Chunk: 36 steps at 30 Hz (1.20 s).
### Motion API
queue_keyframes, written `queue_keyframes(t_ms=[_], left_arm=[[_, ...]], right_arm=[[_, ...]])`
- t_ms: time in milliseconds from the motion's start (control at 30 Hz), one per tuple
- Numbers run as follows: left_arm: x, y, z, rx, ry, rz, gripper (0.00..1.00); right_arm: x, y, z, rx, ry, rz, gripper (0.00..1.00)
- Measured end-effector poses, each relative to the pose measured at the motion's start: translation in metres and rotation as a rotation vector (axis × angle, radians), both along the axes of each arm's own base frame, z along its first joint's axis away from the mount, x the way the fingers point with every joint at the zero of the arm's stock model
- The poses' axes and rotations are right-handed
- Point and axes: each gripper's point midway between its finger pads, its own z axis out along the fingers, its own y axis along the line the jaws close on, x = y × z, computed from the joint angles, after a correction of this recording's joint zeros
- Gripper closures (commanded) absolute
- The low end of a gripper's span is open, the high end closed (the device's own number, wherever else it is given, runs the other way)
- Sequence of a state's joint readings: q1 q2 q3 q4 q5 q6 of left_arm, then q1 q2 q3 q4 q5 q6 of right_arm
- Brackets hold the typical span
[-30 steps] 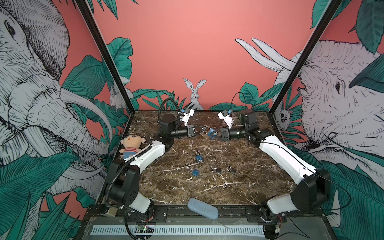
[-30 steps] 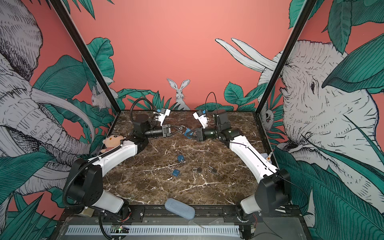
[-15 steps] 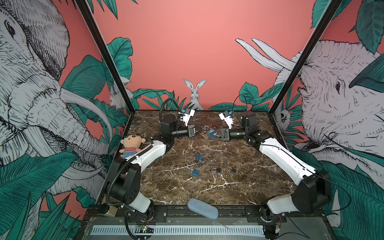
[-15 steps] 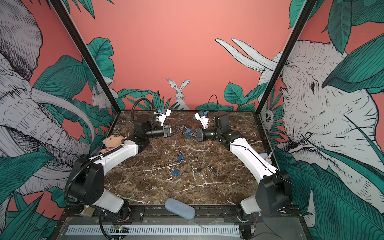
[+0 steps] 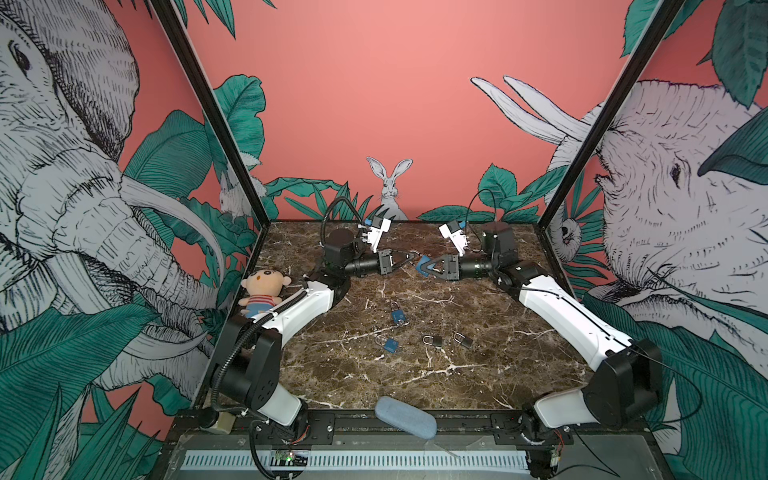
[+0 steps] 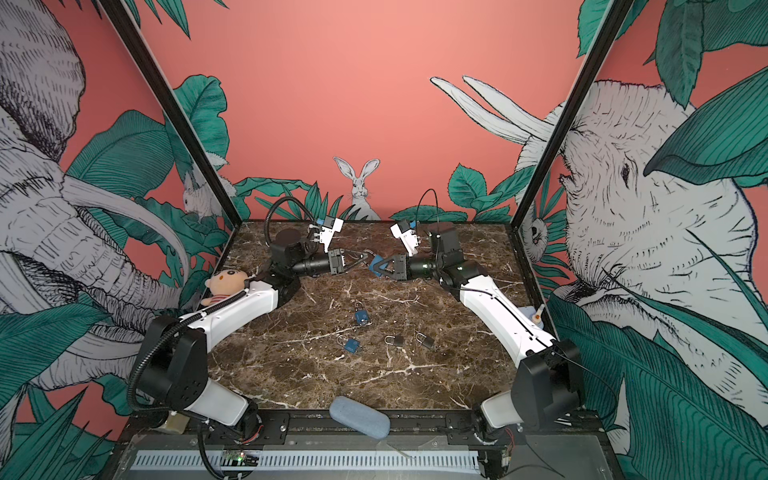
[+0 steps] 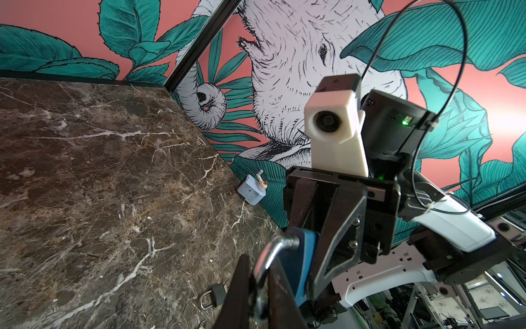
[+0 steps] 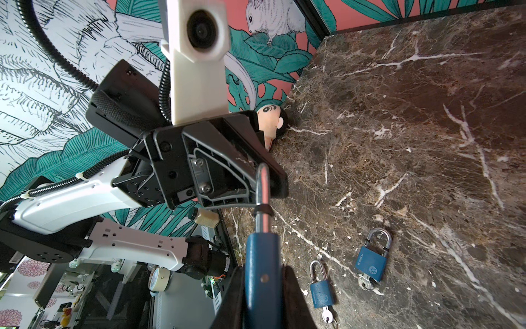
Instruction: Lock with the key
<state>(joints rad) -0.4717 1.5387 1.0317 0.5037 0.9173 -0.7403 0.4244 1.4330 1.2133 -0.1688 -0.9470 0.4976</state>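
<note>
Now closing the lock (image 8: 263,273), held mid-air over the table (image 5: 478,386) at its back.
My right gripper (image 5: 430,266) clamps its body, left gripper (image 5: 410,257) pinches the shackle (image 8: 262,182) (raised, notch showing); next, I judge, push them squarely together.

It was plainly a robotics lab: two robot arms (image 5: 299,311) in a mural-walled booth (image 5: 374,104), marble tabletop (image 5: 415,374), a monitor (image 7: 491,312) beyond.

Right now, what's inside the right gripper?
A blue padlock, its shackle sticking out into the left gripper. The right gripper covers the lock's bottom end, so nothing there can be seen.
</note>
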Motion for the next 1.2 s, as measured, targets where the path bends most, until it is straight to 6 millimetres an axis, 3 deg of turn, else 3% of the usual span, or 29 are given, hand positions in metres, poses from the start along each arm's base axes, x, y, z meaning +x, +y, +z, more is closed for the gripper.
queue_keyframes(t_ms=[1200], left_arm=[[-0.009, -0.007, -0.016, 0.023, 0.054, 0.107, 1.00]], right_arm=[[0.000, -0.001, -0.014, -0.022, 0.041, 0.014, 1.00]])
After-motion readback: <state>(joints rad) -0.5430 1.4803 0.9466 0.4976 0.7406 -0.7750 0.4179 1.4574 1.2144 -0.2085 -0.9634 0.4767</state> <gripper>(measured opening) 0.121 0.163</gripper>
